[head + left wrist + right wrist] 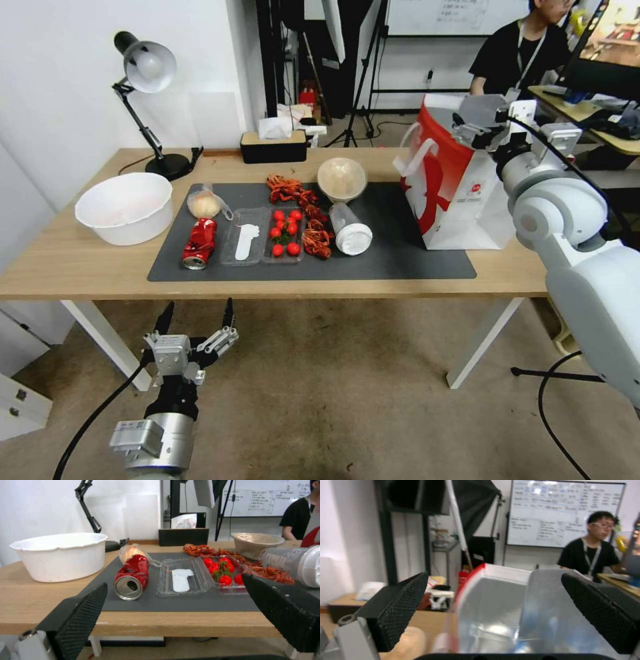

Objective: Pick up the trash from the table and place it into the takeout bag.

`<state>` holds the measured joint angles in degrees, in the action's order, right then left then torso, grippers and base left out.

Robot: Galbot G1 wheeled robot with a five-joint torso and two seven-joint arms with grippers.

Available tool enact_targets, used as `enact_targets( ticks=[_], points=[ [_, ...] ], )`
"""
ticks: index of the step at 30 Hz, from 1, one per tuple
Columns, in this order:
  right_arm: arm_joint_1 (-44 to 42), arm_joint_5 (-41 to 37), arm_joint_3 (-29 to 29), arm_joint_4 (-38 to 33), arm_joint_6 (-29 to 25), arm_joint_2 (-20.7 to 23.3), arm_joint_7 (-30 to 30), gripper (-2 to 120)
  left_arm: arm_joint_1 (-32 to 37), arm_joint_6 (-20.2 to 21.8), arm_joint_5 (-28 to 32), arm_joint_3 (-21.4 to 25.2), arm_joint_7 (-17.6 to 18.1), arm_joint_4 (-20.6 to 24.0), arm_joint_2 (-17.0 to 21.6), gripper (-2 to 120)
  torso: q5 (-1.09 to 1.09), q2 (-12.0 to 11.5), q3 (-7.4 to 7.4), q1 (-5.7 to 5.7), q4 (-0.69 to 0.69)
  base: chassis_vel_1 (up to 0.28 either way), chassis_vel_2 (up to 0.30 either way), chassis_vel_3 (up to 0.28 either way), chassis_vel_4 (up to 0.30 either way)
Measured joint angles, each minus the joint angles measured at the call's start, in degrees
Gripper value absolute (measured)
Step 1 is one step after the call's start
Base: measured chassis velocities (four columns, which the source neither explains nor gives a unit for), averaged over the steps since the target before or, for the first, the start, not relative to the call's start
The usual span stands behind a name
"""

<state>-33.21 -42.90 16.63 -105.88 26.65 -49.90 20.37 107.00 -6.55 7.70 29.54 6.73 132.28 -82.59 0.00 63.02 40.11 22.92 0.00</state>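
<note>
A: Where does the trash sit?

B: Spread over the dark grey mat (400, 263) along the middle of the table (80, 263). The crushed red can (200, 243) lies toward the mat's left end near the front edge, with the clear bag holding a beige lump (204, 203) just behind it. A clear plastic cup with a white lid (351, 229) lies on its side mid-mat, the round lidded bowl (341, 179) behind that. The takeout bag (453, 193) stands upright at the mat's right end.

A: And the grippers?

B: The left gripper (197, 319) is held in front of the table's front edge, fingers spread wide and empty. The right gripper (481, 120) hovers at the bag's mouth, fingers apart around nothing.

A: How would the can handle?

B: Light and stiff, I'd judge, but slick and dented; grip across its flattened body. The cup looks thin and likely to roll, so pinch it mid-barrel. The bag is soft and should be taken by its gathered top.

A: What do the views add?

B: The left wrist view shows the can's open mouth (128, 587) facing the front edge. The right wrist view looks down into the bag's white interior (493, 615).
</note>
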Motion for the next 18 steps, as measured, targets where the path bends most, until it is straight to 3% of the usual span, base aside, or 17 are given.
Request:
enact_targets(
  ticks=[10, 18],
  points=[
    [-5.5, -4.8, 1.2, -10.3, -1.6, 2.1, -2.4, 100, 0.1, 0.0, 0.0, 0.2, 0.0, 0.1, -0.1, 100, -0.01, 0.0, 0.00, 0.00, 0.00, 0.000, 0.000, 0.000, 0.000],
    [-19.7, -0.9, 3.0, -17.0, -4.5, 2.6, -5.2, 100, -0.2, 0.0, 0.2, 0.1, -0.2, -0.5, -0.2, 100, 0.00, 0.0, -0.01, 0.00, -0.02, 0.000, 0.000, 0.000, 0.000]
  ],
)
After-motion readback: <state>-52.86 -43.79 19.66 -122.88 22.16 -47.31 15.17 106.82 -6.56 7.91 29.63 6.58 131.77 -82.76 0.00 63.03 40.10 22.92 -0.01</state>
